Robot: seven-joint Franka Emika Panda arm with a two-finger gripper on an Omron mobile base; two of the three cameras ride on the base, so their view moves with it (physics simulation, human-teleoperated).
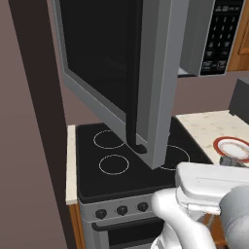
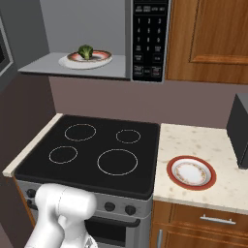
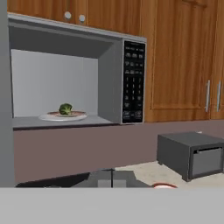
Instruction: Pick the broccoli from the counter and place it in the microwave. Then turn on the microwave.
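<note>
The broccoli (image 2: 85,51) sits on a plate (image 2: 85,60) inside the microwave (image 3: 109,57), up and ahead of the fingers, well apart. Whether the fingers are spread cannot be told. The door (image 1: 116,73) hangs open; next, likely swing it closed, then press the keypad (image 2: 150,41).

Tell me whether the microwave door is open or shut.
Open. The microwave cavity is exposed, with the broccoli on a plate inside, and the door swings out over the cooktop.
</note>
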